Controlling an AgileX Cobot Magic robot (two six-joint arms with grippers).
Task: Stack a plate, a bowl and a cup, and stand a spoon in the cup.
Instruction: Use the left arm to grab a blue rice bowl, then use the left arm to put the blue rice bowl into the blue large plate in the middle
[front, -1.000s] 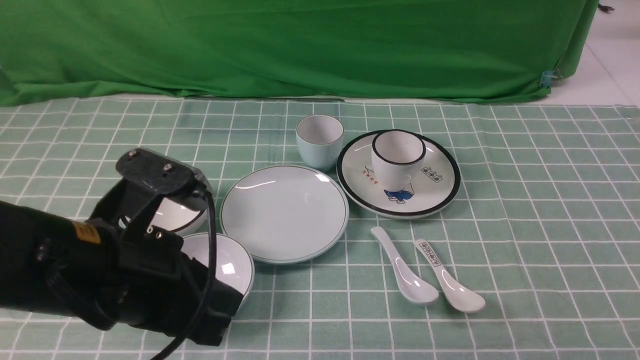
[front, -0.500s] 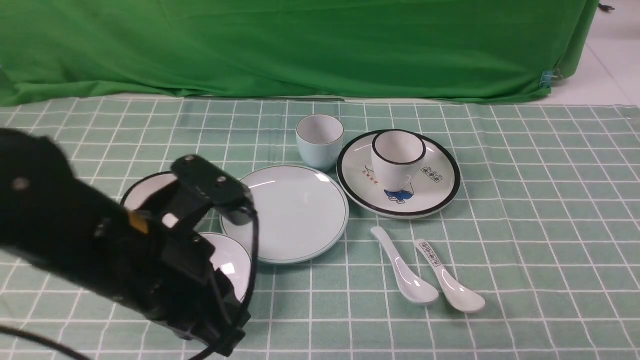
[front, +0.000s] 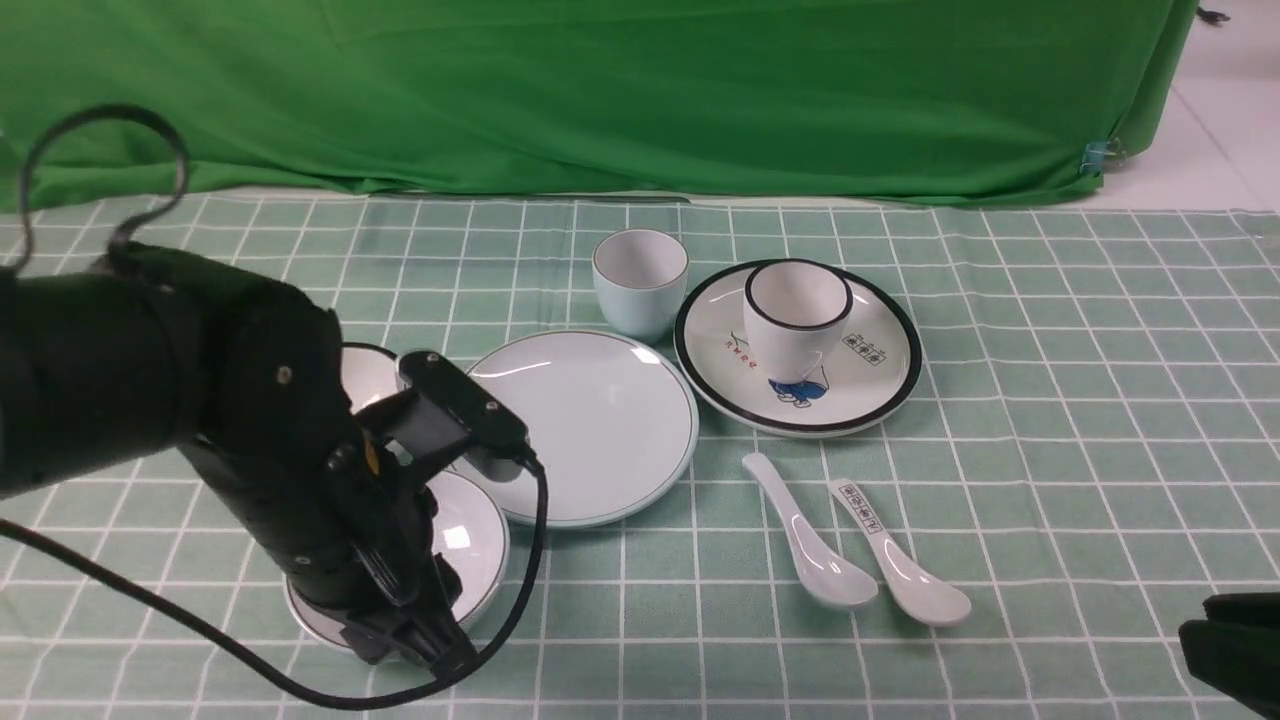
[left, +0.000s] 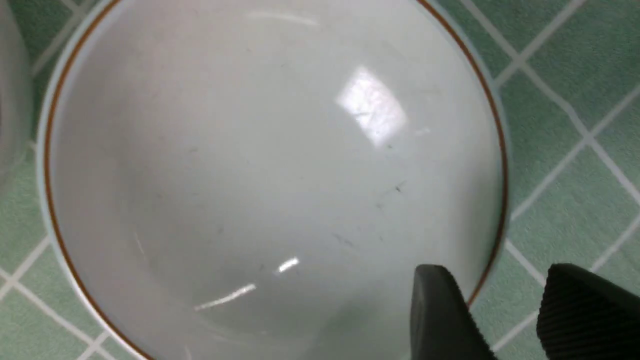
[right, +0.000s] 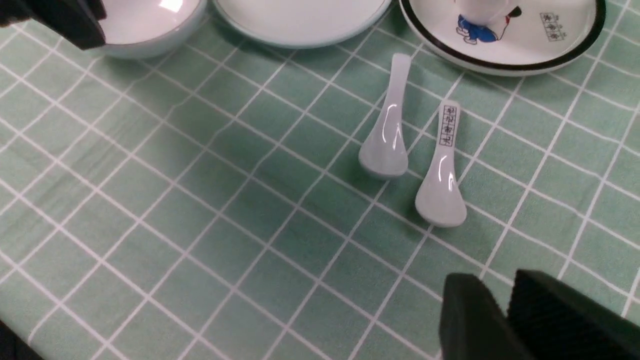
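Straddling bowl rim, left jaws apart.

It looked like a lab or studio test set, not a home. A wrinkled green cloth backdrop hung behind the table, held by a clip at its corner, with pale floor beyond. A black robot arm with a trailing cable reached over the checked green tablecloth.

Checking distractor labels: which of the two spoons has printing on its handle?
The right-hand spoon: black characters mark its handle. The plain spoon to its left is unmarked white.
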